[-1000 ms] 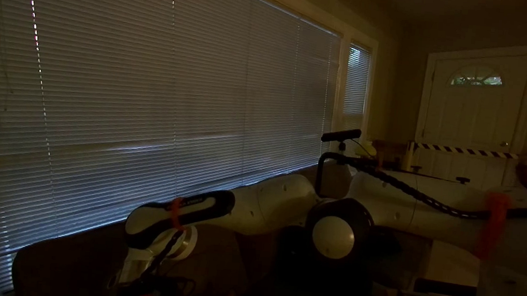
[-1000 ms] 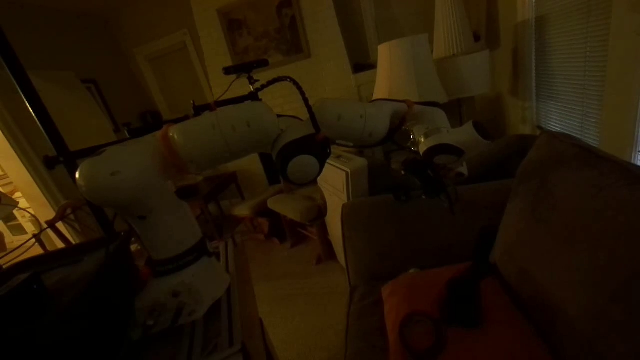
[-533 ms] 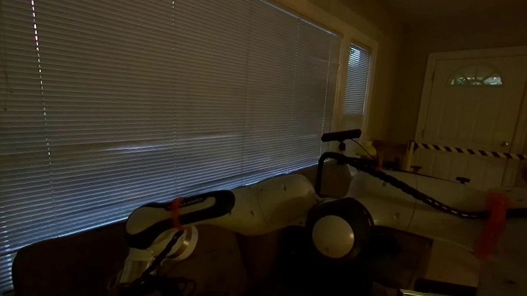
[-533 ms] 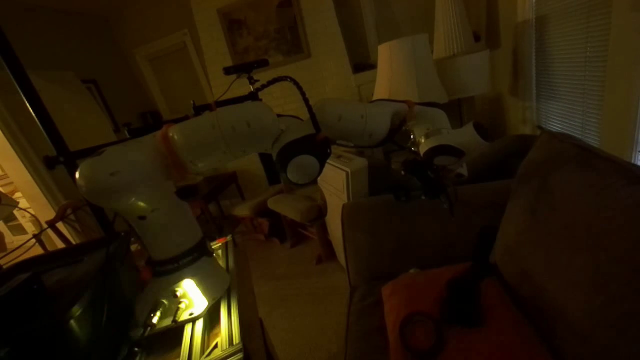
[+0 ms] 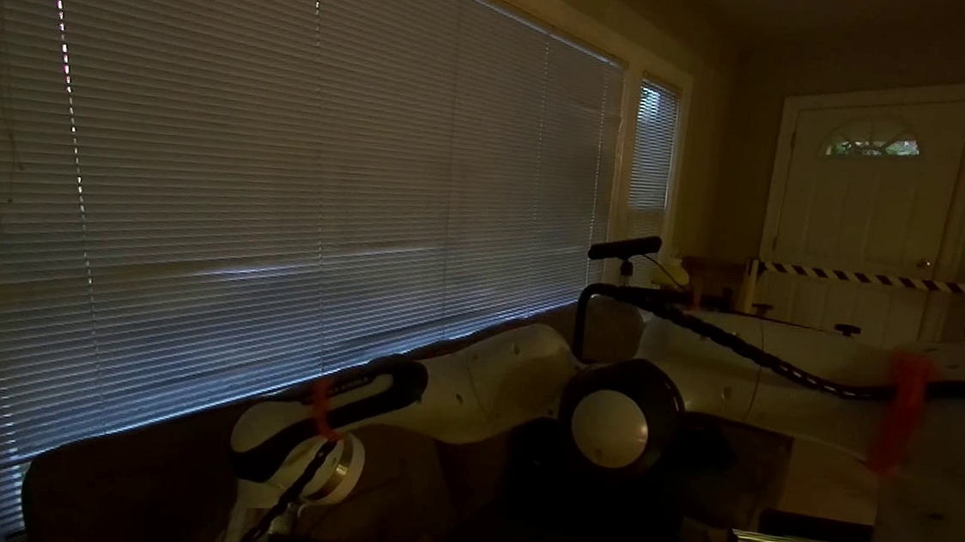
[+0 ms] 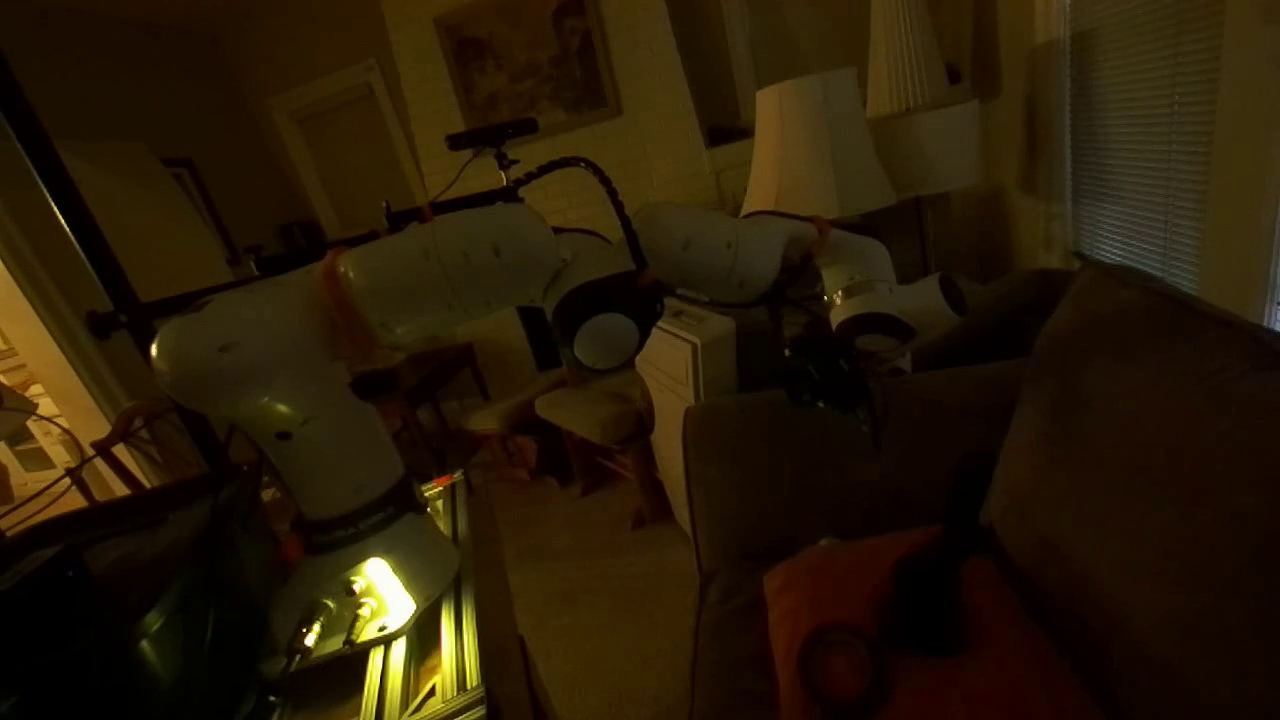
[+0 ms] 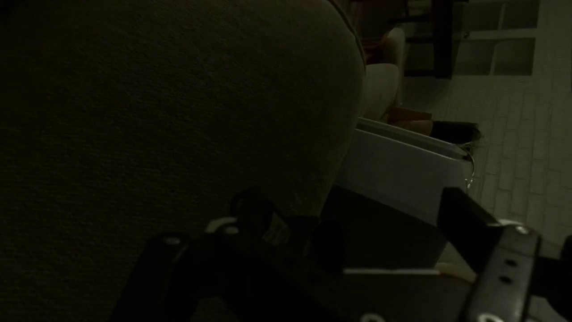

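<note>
In the wrist view, the pincer [image 7: 353,199] is seen with its two fingers spread wide apart, and nothing can be made out as gripped between them; it is taken to be released. The nearest thing is an upholstered sofa [image 7: 187,112], by whose rounded edge the fingers are held; whether it is touched cannot be told in this dim light. Beyond that edge a white box-shaped unit [image 7: 402,167] is seen, backed by a pale brick wall [image 7: 514,152]. As judged from the empty-looking gap, an early stage is suggested: no hold is yet taken, nothing is lifted or carried, and the handling itself is left to be done.

In an exterior view, the robot arm [image 6: 490,250] is stretched out so that the pincer is hung, dark and hard to read, just by the sofa's armrest [image 6: 800,470]. Lower down, an orange cushion [image 6: 850,585] is laid, well apart from the pincer, and a lampshade [image 6: 815,140] is seen behind the arm.

In an exterior view, closed blinds [image 5: 284,161] are seen behind the arm; the pincer is lost in shadow at the bottom edge, so its fingers cannot be judged there. Farther back, a white door [image 5: 866,206] is seen behind striped barrier tape [image 5: 869,278].
</note>
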`<state>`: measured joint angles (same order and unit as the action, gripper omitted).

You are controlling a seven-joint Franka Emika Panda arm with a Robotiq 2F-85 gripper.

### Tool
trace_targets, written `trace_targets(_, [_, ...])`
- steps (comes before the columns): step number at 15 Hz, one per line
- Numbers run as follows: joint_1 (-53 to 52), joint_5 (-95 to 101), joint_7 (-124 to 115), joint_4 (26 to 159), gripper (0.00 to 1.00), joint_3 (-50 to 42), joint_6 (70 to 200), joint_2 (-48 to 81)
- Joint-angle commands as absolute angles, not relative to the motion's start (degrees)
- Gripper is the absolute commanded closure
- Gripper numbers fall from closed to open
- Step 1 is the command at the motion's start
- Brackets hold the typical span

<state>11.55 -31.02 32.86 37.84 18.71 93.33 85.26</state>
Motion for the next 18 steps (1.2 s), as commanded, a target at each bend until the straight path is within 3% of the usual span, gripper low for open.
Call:
trace_targets(1, [12.04,-32.35,33.67,39.56,0.0,18.71,94.1,85.27])
trace_targets(18, [13.15,-32.19,34.05,41.76,0.0,17.94,110.56,85.12])
